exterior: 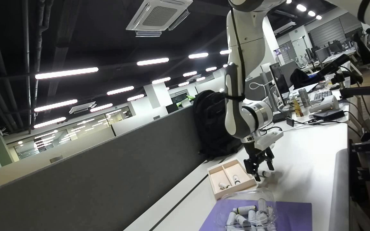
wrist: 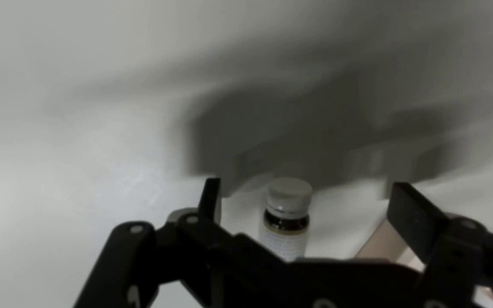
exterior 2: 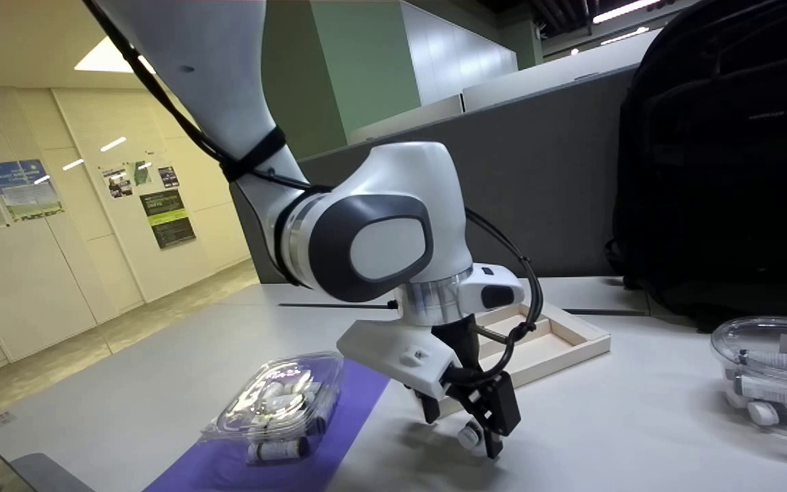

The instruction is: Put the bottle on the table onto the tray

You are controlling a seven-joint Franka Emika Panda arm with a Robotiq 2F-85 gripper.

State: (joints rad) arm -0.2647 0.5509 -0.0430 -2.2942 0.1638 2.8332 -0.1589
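The bottle is small and white-labelled with a white cap. It lies on the table beside the tray and also shows in an exterior view and in the wrist view. My gripper is open. In the wrist view the bottle appears between the two fingers, nearer the left one, with a gap on each side; its lower end is hidden by the gripper. The tan-beige tray has a divider and holds two small bottles, one in each compartment. The arm partly covers it in an exterior view.
A clear plastic box of several bottles stands on a purple sheet near the tray. A round clear container of bottles stands on the table. A black backpack leans at the grey partition.
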